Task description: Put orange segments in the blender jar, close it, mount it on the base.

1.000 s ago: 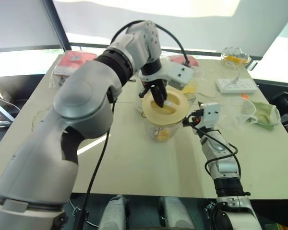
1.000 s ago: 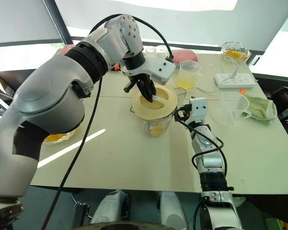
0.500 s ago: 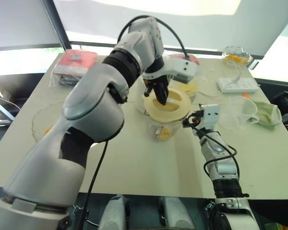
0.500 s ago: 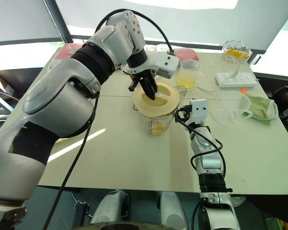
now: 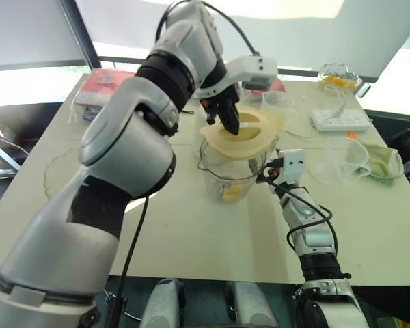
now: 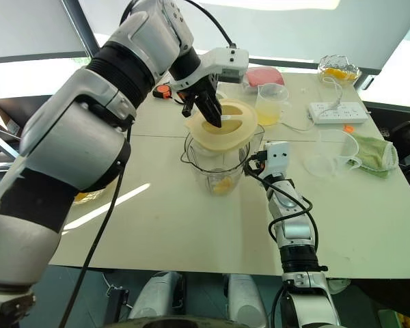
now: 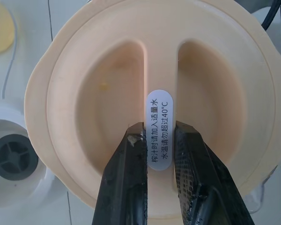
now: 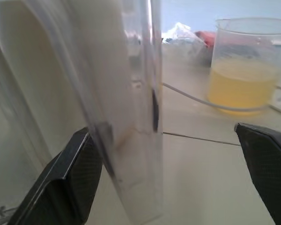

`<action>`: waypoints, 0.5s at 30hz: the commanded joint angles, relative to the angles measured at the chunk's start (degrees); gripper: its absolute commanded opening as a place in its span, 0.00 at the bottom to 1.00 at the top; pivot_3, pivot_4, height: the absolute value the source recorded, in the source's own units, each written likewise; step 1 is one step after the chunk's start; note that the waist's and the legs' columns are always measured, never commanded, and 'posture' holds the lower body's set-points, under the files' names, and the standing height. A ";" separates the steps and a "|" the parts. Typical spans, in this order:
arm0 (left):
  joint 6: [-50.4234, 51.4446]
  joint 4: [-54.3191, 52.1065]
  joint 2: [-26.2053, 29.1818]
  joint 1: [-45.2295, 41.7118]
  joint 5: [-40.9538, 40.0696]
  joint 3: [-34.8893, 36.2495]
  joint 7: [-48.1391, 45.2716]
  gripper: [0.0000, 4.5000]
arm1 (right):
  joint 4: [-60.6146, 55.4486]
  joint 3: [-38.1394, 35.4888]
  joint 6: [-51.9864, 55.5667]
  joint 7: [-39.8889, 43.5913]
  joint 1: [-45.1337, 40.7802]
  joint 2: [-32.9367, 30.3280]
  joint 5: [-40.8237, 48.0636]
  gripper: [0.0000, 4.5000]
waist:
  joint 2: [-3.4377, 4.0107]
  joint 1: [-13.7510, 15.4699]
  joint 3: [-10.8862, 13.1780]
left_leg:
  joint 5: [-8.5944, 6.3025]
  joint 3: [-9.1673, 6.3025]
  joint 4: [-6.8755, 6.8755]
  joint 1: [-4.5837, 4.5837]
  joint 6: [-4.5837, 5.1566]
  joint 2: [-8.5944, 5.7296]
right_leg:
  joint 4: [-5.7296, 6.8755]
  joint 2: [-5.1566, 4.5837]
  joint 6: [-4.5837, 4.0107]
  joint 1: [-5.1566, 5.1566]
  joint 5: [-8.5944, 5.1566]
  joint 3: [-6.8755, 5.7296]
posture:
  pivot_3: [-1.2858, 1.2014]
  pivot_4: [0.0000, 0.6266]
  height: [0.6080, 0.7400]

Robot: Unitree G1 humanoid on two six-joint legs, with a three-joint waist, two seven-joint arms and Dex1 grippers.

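Lifted and tilted now, the lid [image 7: 93, 117] hangs over the jar [image 6: 222, 160], pinched by the left gripper [image 7: 160, 133]; right gripper [image 8: 163, 140] spread at its 3 o'clock, maybe steadying; oranges [image 6: 222, 184] in, closing and mounting left.

Table [image 5: 191, 246], pale top, carrying all items listed. Far right corner: glass bowl [image 6: 336, 72]. Just nearer along the right edge: white power strip [image 6: 335, 112], its thin cord running inward across the top. Inward of the strip: clear measuring cup [image 6: 268, 104], about half full of yellow liquid. Mid right edge: empty clear jug [image 6: 328, 156], with a crumpled green cloth [image 6: 372, 154] touching its outer side. Far edge, centre: red packet [image 6: 263, 76] and orange-and-black tape measure [image 6: 162, 92]. Far left corner: red package [image 5: 106, 92] in clear wrap.
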 commanded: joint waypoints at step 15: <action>28.26 -26.71 8.43 3.33 -9.39 -12.43 -0.19 0.05 | 1.39 0.12 -2.88 0.28 -2.60 0.59 -0.21 1.00 | 0.16 -1.63 0.10 | 0.00 -0.03 0.00 0.06 0.00 0.01 | 0.17 -0.01 0.01 -0.02 0.01 0.04 | 0.52 0.24 1.00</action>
